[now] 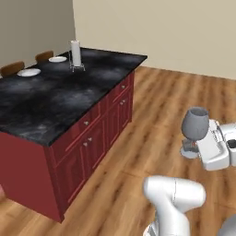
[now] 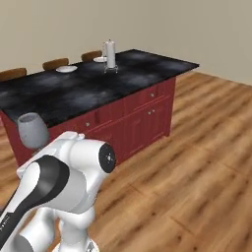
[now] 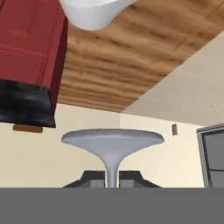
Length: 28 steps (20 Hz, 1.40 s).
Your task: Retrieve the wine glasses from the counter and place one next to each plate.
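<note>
Wine glass point(image 1: 195, 123): translucent grey-blue, rounded bowl, short thin stem, round flat foot. Held upright in mid-air over the wood floor, well apart from the island, stem pinched by the hand point(image 1: 190, 148). Right base view: bowl point(image 2: 32, 130) shows just left of the arm's white shoulder. Hand view: foot point(image 3: 112, 141) seen as a wide smooth disc w/ stem running down between the two dark fingertips point(image 3: 89, 178), clenched on it.

Hand: white blocky casing, dark tips, closed on glass stem.

Plates: two, round, flat, white, shallow rim. One point(image 1: 28, 72) at far left edge of the island top, other point(image 1: 57, 59) further back; both near the chairs. Same pair in right base view point(image 2: 66, 69) and point(image 2: 101, 59).

Paper-towel roll point(image 1: 75, 54): tall white cylinder, upright on a thin wire stand, just beside the rear plate.

Island tabletop point(image 1: 55, 97): black marbled stone, glossy, rectangular, over red panelled cabinets point(image 1: 94, 138) w/ small round metal knobs.

Chairs point(image 1: 13, 67): brown wood backs, at far side of the island.

Floor point(image 1: 152, 120): warm wood planks, visible grain.
</note>
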### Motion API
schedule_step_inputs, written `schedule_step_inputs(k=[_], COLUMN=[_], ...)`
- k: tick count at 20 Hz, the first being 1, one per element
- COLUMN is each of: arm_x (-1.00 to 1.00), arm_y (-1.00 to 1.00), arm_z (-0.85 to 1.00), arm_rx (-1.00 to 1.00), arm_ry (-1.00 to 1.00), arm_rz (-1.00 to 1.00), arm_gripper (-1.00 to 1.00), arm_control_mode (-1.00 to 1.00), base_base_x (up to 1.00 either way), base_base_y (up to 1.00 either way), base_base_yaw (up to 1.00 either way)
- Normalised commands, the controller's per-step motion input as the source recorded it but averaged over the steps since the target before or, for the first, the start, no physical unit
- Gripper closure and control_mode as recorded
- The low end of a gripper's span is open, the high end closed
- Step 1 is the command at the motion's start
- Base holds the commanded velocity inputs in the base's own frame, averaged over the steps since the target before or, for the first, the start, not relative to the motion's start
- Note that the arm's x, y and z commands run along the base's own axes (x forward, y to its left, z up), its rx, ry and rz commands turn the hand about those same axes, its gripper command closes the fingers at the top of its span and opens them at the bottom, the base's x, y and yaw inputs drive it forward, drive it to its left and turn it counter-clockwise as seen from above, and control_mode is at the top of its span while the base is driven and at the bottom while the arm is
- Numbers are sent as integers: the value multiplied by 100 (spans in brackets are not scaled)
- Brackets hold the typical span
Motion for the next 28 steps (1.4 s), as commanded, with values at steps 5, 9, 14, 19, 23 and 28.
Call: schedule_step_inputs(k=[5, 9, 14, 19, 23, 28], arm_x=[0, 0, 0, 0, 0, 0], arm_y=[0, 0, 0, 0, 0, 0], arm_z=[0, 0, 0, 0, 0, 0], arm_rx=[0, 0, 0, 0, 0, 0], arm_ry=[0, 0, 0, 0, 0, 0], arm_rz=[0, 0, 0, 0, 0, 0], arm_gripper=[100, 100, 100, 100, 100, 100], arm_control_mode=[100, 100, 100, 100, 100, 100], base_base_x=[59, 6, 13, 26, 63, 94], base_base_y=[85, 100, 100, 100, 100, 100], base_base_yaw=[38, 9, 0, 0, 0, 0])
